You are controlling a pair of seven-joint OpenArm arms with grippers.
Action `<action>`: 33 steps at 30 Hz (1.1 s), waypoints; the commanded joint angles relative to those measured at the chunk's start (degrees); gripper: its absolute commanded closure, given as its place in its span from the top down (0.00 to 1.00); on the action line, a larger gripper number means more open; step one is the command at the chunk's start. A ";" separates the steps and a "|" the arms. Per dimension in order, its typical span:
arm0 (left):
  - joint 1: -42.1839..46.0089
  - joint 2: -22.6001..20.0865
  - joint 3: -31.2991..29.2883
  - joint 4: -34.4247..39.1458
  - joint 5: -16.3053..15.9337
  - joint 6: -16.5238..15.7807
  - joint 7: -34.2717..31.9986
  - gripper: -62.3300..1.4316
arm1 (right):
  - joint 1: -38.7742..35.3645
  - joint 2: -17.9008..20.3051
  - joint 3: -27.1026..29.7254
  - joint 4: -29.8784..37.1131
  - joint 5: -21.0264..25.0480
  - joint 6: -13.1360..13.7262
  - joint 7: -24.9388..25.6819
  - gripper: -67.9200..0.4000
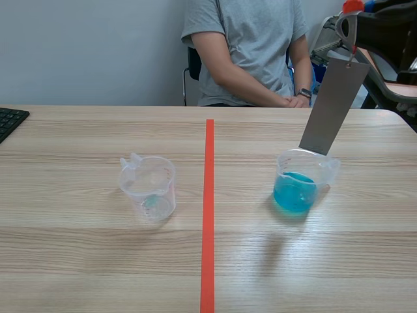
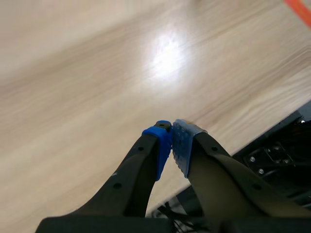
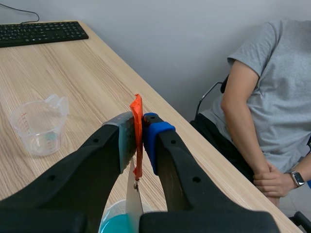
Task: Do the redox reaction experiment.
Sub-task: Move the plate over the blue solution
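A clear beaker [image 1: 301,182] of blue liquid stands on the table right of the tape line. A grey metal plate [image 1: 333,104] hangs tilted above it, its lower edge at the beaker's rim and clear of the liquid. The plate hangs from a red strip [image 3: 137,136], and my right gripper [image 3: 139,121], raised at the far right [image 1: 350,16], is shut on that strip. Under the gripper, the plate [image 3: 133,204] shows edge-on over the blue beaker [image 3: 116,224]. An almost empty clear beaker [image 1: 149,187] stands left of the line. My left gripper [image 2: 171,141] is shut on nothing, above bare table near its edge.
A person [image 1: 251,52] sits across the table with hands folded near its far edge. A black keyboard [image 1: 10,120] lies at the far left. An orange-red tape line [image 1: 208,215] runs down the table's middle. The table edge [image 2: 252,141] lies just beside my left gripper.
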 commanded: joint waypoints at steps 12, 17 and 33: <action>-13.68 -8.98 2.93 7.37 0.90 -6.97 -3.37 0.10 | 1.16 0.76 0.13 0.52 0.83 -0.15 0.63 0.03; -23.87 -9.53 9.33 7.58 0.94 -6.95 -2.16 0.10 | 1.16 0.79 0.13 0.52 0.83 -0.15 0.44 0.03; -62.25 -1.05 42.69 4.44 1.31 -6.75 7.32 0.10 | 1.16 0.76 0.13 0.52 0.83 -0.15 0.35 0.03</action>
